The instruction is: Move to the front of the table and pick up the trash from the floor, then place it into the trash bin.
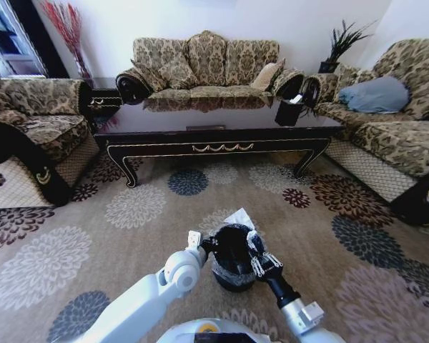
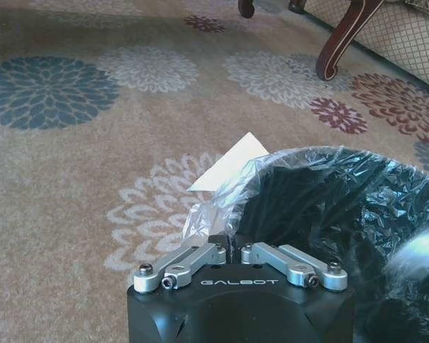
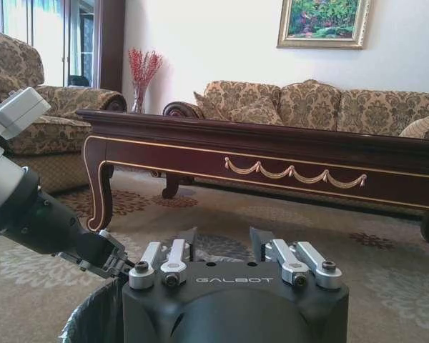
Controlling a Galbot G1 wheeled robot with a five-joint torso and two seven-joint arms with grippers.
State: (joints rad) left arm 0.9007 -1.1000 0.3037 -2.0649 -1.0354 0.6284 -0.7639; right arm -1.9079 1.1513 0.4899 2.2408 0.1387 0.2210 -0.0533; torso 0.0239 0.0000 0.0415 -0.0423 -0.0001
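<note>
Floral-patterned sofas (image 1: 206,68) ring a flower-print carpet (image 1: 129,207) beneath white walls (image 1: 286,21).

Your three views: head high, wrists low.
Head looks down past the trash bin (image 1: 234,257) toward the table (image 1: 214,143); the wrist views share those.
</note>
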